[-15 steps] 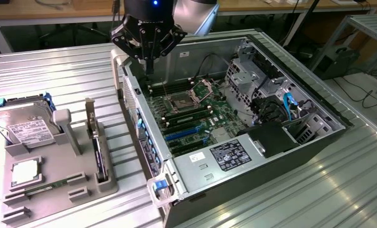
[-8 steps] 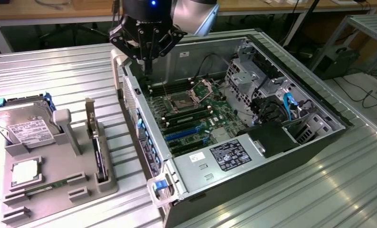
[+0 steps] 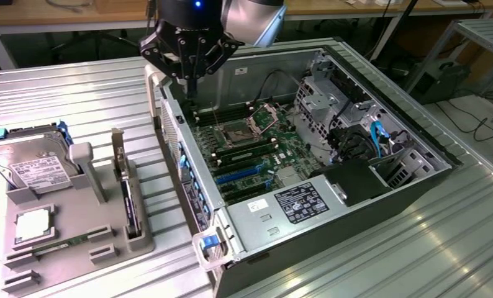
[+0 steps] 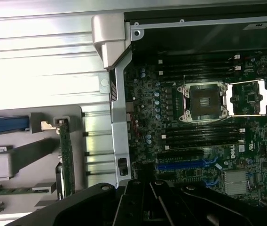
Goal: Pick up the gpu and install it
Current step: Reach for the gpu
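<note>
The gpu (image 3: 128, 192) is a thin black card with a silver bracket, standing on edge in a slot of the grey parts tray (image 3: 72, 264) at the exterior view's left. The wrist view has the gpu (image 4: 66, 157) edge-on in the tray, beside the case wall. My gripper (image 3: 192, 87) hangs over the far left corner of the open computer case (image 3: 354, 186), well apart from the gpu. Its black fingers are shut together and hold nothing. The gripper (image 4: 145, 188) appears as a dark mass over the motherboard (image 4: 199, 141).
The tray also holds a silver hard drive (image 3: 38, 169), a processor chip (image 3: 33, 225) and a green memory stick (image 3: 64, 241). Inside the case lie blue expansion slots (image 3: 242, 175), an open processor socket (image 3: 230, 133) and a power supply (image 3: 300, 202). Everything rests on a ribbed metal table (image 3: 81, 93).
</note>
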`<action>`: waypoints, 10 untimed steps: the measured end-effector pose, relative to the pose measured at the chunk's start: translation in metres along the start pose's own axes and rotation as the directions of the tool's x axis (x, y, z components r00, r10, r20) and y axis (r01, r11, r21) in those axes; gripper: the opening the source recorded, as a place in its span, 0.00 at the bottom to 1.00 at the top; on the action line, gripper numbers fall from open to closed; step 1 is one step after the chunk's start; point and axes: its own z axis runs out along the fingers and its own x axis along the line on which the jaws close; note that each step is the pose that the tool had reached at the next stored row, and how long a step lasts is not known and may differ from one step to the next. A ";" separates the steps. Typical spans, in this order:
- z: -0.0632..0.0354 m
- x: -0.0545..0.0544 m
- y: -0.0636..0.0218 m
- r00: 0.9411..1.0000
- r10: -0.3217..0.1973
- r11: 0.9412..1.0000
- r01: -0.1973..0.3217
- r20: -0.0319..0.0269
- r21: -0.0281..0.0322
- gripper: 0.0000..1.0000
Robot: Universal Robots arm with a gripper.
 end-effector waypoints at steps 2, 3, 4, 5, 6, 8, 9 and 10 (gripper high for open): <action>0.0000 0.001 -0.0002 1.000 0.000 1.000 0.000 0.000 0.000 0.11; 0.0000 0.002 -0.0003 1.000 0.000 1.000 0.000 0.000 0.000 0.11; -0.0001 0.002 -0.0004 1.000 0.000 1.000 0.000 0.000 0.000 0.11; -0.0001 0.006 -0.0012 1.000 0.000 1.000 0.000 0.000 0.000 0.11; -0.0002 0.010 -0.0023 1.000 0.000 1.000 0.000 0.000 0.000 0.11; -0.0003 0.019 -0.0046 1.000 0.000 1.000 0.000 0.000 0.000 0.11; -0.0003 0.023 -0.0052 1.000 0.000 1.000 0.000 0.000 0.000 0.11; -0.0004 0.023 -0.0053 1.000 0.000 1.000 0.000 0.000 0.000 0.11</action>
